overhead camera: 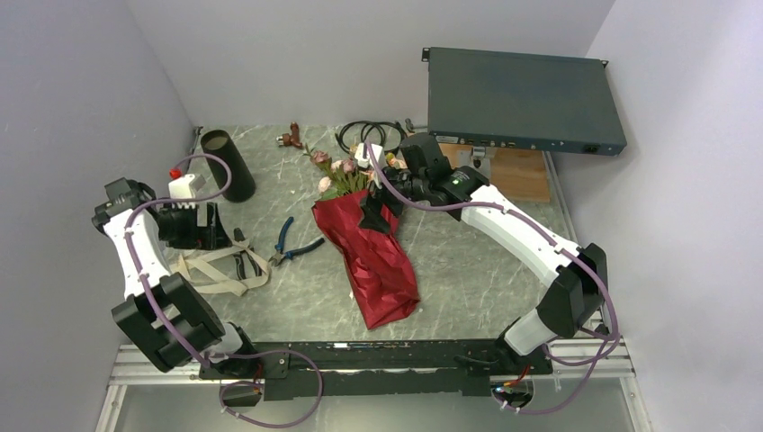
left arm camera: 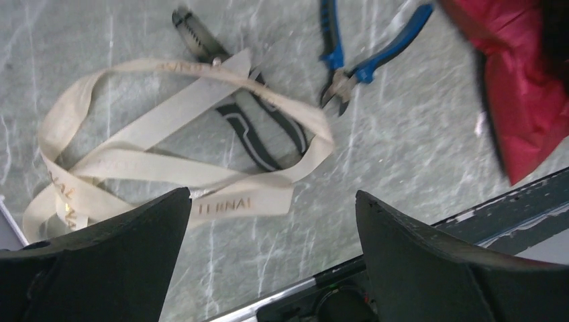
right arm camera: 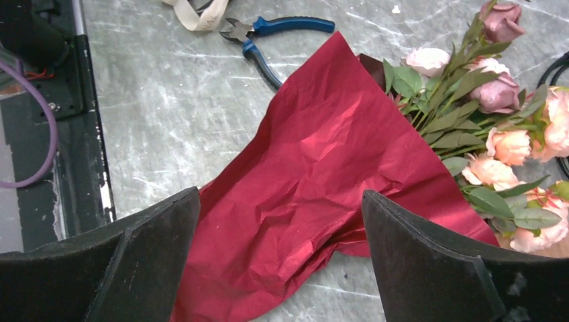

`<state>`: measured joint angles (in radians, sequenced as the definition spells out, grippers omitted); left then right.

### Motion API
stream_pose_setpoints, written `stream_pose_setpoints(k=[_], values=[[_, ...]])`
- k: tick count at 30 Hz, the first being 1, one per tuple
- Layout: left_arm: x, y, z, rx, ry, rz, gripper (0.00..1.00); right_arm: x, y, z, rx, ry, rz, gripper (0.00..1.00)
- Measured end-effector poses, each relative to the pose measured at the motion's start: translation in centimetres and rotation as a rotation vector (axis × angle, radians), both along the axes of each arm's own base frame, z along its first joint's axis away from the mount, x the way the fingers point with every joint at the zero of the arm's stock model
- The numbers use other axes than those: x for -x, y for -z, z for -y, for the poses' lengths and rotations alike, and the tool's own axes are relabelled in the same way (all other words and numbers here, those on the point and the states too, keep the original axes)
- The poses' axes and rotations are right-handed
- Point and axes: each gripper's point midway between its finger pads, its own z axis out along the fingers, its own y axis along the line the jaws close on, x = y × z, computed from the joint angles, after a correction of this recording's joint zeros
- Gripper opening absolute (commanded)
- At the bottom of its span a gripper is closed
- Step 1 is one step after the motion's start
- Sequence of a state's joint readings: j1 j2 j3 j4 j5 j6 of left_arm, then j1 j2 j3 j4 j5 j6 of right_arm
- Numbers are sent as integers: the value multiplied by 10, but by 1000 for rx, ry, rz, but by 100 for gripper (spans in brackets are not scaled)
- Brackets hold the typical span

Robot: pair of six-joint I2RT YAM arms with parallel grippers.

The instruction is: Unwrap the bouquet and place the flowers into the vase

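The bouquet (overhead camera: 373,261) lies in the middle of the table, its crinkled red paper (right arm camera: 322,161) loosened around the stems. The flowers (right arm camera: 496,94), pink, peach and mauve roses with green leaves, stick out of the wrap's far end (overhead camera: 346,175). My right gripper (right arm camera: 280,198) hovers open just above the red paper, nothing between its fingers (overhead camera: 373,216). The beige printed ribbon (left arm camera: 134,154) lies loose on the table, off the bouquet. My left gripper (left arm camera: 272,201) is open above the ribbon's near end, holding nothing. The dark vase (overhead camera: 227,165) stands upright at the back left.
Blue-handled pliers (left arm camera: 355,60) and black pliers (left arm camera: 248,127) lie by the ribbon, the black ones partly under it. A coiled black cable (overhead camera: 369,135), a rack unit (overhead camera: 522,90) and a wooden board (overhead camera: 522,171) are at the back.
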<state>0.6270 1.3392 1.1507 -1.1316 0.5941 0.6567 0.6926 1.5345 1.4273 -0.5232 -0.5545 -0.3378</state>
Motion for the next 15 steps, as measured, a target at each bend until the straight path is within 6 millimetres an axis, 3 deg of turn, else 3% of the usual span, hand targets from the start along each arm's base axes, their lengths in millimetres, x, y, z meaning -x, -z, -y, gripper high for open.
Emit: stream_pose_setpoints(k=[9, 15], values=[[-27, -55, 32, 114, 45, 202, 99, -15, 11, -5, 37, 46, 1, 91], [-41, -74, 51, 167, 49, 291, 100, -45, 27, -48, 87, 85, 10, 91]])
